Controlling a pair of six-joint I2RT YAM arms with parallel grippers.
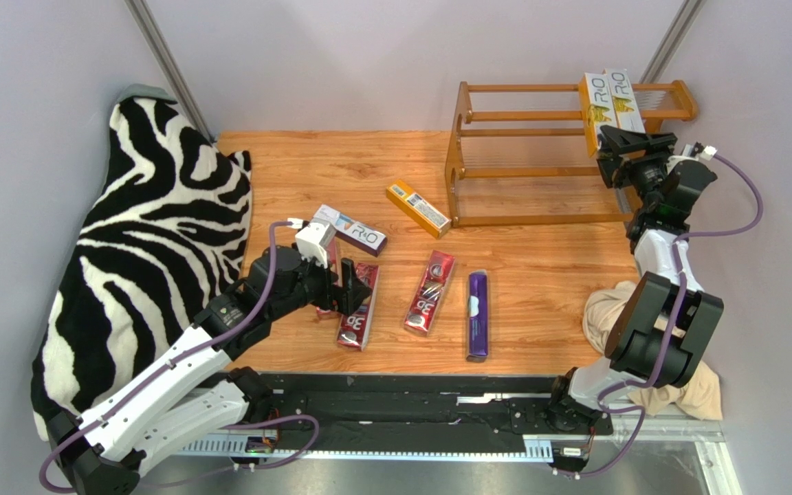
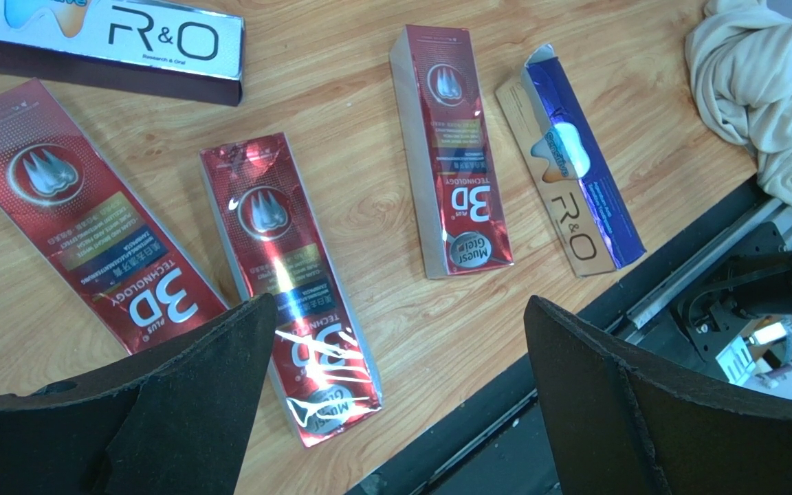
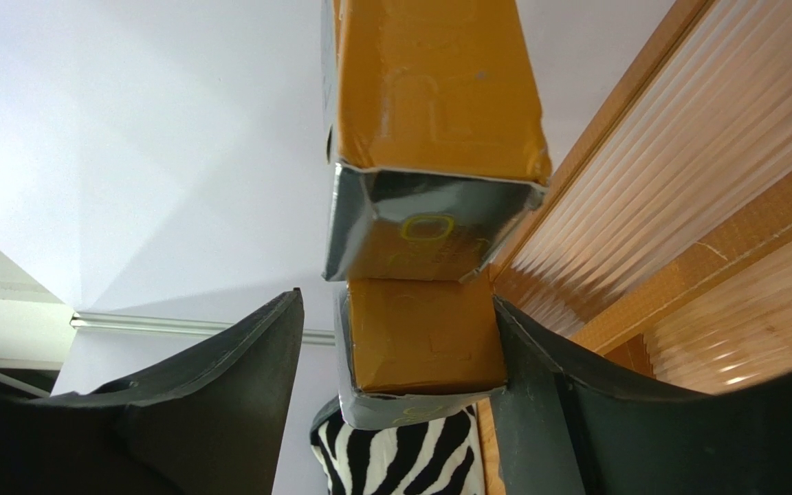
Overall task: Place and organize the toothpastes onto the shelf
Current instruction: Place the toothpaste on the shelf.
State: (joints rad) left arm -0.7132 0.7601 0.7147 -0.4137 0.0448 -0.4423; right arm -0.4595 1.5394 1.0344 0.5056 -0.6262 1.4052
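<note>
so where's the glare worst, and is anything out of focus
left wrist: foil on the middle red carton throws white glare streaks; right wrist: the orange-yellow cartons sit close to the lens against a bright wall, shelf rods gleam; top external: even light, soft shadows, nothing plainly blurred

Two toothpastes lie atop the shelf; six others lie scattered before it.

Left gripper wide apart, held well above the table, right gripper partly parted, held high
</note>
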